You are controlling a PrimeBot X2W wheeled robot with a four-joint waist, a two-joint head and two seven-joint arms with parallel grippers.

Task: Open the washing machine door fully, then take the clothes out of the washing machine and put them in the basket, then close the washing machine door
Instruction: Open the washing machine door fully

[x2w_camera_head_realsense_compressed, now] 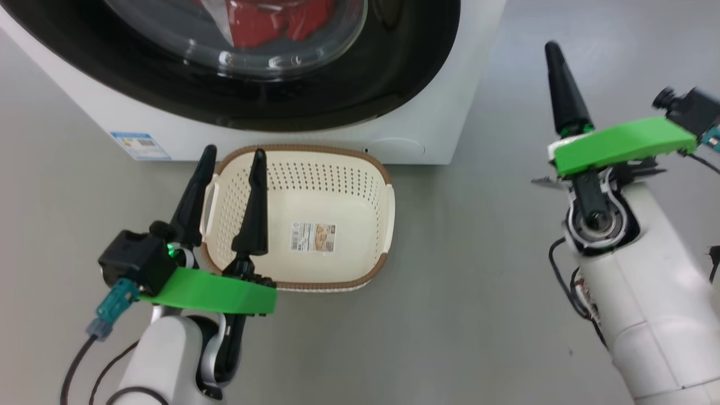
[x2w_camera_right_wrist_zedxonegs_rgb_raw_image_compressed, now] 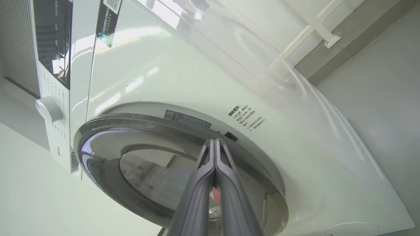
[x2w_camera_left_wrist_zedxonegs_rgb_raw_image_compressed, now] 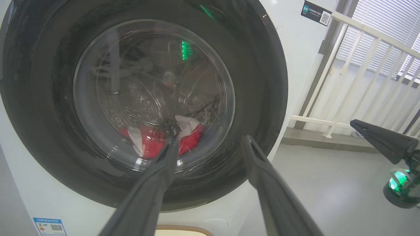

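Grey floor point(x2w_camera_head_realsense_compressed: 478, 270) spreads below the washing machine point(x2w_camera_head_realsense_compressed: 444, 101) at the frame's top. The washing machine door point(x2w_camera_head_realsense_compressed: 394, 84) is closed over the red clothes point(x2w_camera_head_realsense_compressed: 264, 22). My left gripper point(x2w_camera_head_realsense_compressed: 234, 149), fingers apart, overlaps the centre basket point(x2w_camera_head_realsense_compressed: 337, 185)'s left rim. My right gripper point(x2w_camera_head_realsense_compressed: 552, 48), fingers pressed together on nothing, sits upper right.

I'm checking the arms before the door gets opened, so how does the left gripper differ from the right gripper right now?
The left gripper has its fingers spread apart; the right gripper has them pressed shut. In the head view the left gripper is over the left end of the basket, the right gripper over bare floor beside the washing machine. Both have dark tapered fingers and hold nothing.
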